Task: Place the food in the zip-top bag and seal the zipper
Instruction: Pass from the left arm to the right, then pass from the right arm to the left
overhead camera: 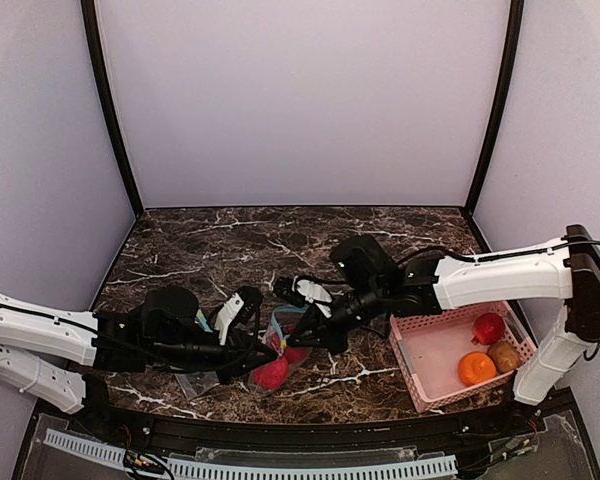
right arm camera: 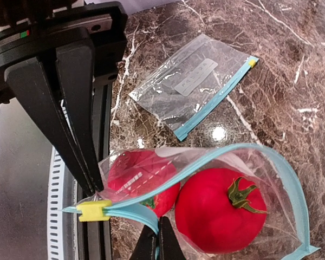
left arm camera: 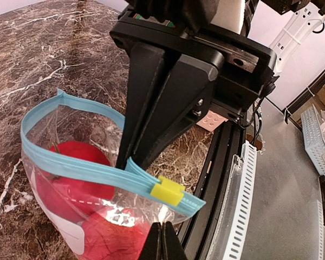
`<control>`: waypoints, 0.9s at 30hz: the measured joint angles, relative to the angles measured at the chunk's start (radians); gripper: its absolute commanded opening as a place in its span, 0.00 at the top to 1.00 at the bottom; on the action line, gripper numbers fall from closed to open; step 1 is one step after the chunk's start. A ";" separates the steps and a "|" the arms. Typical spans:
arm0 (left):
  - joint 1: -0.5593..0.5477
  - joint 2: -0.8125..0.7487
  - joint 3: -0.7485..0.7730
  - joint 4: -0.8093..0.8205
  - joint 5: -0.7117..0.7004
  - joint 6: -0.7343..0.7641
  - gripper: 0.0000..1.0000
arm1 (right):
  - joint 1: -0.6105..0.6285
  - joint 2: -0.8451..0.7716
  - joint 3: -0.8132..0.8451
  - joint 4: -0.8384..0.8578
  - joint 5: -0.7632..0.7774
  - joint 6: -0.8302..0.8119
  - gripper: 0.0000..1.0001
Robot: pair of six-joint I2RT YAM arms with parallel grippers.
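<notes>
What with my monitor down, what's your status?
Left gripper, right gripper pinch zip-top bag rim. Two red fruits inside, unsealed. Orange fruit, third red fruit in basket.

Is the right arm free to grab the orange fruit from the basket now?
Probably not yet: right pincer grips the zip-top bag rim, though the orange fruit lies exposed in the basket.
</notes>
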 measured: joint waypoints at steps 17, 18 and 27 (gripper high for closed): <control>0.005 -0.025 0.031 -0.047 -0.042 0.049 0.29 | 0.000 -0.063 0.000 -0.090 -0.023 0.178 1.00; 0.006 -0.019 0.045 -0.057 -0.040 0.056 0.28 | 0.000 -0.069 0.000 -0.096 -0.025 0.188 1.00; 0.006 0.047 0.128 -0.091 -0.052 0.133 0.53 | 0.000 -0.079 0.001 -0.134 -0.059 0.227 1.00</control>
